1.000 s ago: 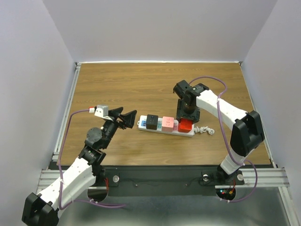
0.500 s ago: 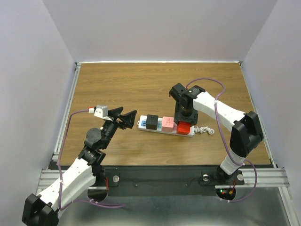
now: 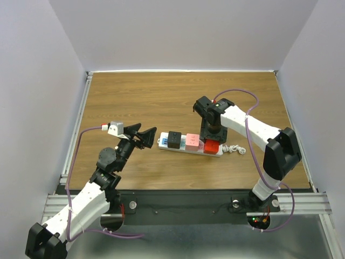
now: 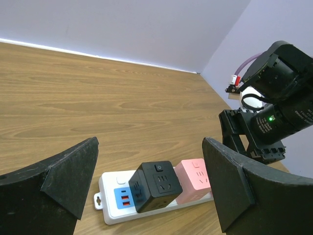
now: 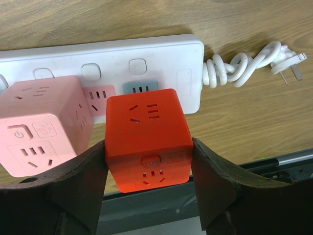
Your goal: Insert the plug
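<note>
Pretty bare setup: a wood-grain table (image 3: 161,91) boxed in by plain pale walls, namely a far wall (image 3: 183,32), a left wall (image 3: 32,81) and a right wall (image 3: 318,65). An aluminium rail (image 3: 80,116) runs down the table's left edge, and a dark metal frame (image 3: 188,208) sits along the near edge. Lighting's soft and even.

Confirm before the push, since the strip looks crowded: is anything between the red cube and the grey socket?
Nothing visible does. The red cube, held by the right gripper, is right by the grey socket on the power strip; the pink cube stands beside it, not between. The cube's underside is hidden.
</note>
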Action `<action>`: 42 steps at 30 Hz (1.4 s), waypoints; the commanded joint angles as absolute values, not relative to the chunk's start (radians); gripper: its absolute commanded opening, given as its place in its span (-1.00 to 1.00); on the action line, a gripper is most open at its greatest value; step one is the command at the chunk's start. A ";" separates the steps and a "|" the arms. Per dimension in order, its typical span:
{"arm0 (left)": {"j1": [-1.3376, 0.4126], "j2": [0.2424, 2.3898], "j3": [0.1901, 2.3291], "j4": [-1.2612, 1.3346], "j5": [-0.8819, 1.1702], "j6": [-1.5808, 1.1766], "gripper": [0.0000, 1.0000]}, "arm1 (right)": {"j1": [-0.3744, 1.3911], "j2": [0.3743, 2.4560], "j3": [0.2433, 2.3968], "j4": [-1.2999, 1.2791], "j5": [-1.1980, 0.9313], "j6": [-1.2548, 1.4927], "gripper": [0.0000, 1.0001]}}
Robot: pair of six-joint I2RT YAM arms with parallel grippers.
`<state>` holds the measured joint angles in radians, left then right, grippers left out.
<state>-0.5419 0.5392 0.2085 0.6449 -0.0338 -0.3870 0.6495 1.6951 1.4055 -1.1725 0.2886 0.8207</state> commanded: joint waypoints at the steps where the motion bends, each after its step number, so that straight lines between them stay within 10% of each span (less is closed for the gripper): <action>1: -0.543 0.523 0.202 0.689 -0.025 -0.385 0.97 | 0.652 1.717 1.417 -1.189 0.333 0.838 -0.99; 42: -0.545 0.500 0.195 0.687 -0.025 -0.390 0.97 | 0.650 1.675 1.286 -1.040 0.408 0.845 -0.99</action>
<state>-0.5419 0.5182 0.2047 0.6453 -0.0303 -0.3904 0.6495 1.7020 1.3613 -1.0599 0.3656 0.8085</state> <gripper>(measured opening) 0.986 0.676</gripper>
